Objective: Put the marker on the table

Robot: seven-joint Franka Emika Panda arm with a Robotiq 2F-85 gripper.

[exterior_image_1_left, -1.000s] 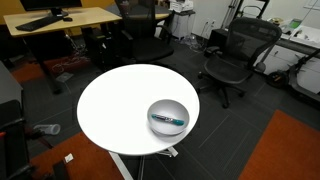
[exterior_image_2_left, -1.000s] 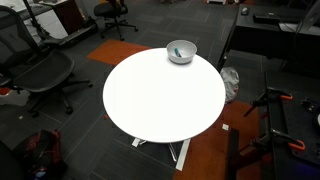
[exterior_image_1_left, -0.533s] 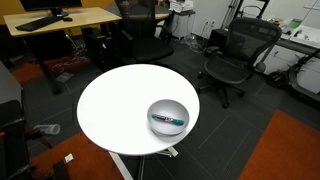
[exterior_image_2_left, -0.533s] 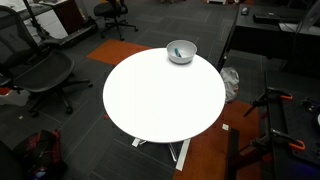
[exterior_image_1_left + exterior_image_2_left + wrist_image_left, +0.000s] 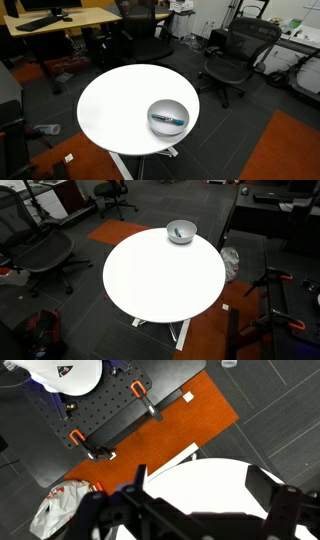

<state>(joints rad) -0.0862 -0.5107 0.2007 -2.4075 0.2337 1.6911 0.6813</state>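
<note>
Soft, even overhead light fills both exterior views. The round white-topped table (image 5: 115,105) (image 5: 160,280) is the brightest area, nearly washed out, and the dark grey floor (image 5: 250,125) around the table stays dim. Fine detail is soft. In the wrist view, the black gripper (image 5: 200,478) over the table's edge is a blurred, unlit silhouette.

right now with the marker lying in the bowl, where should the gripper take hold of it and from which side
Probably best at the middle of the marker, coming straight down from above. It lies nearly flat inside the grey bowl, so the raised rim blocks any sideways approach. Only the top is free. The fingers should close across its thin shaft rather than along its length.
</note>
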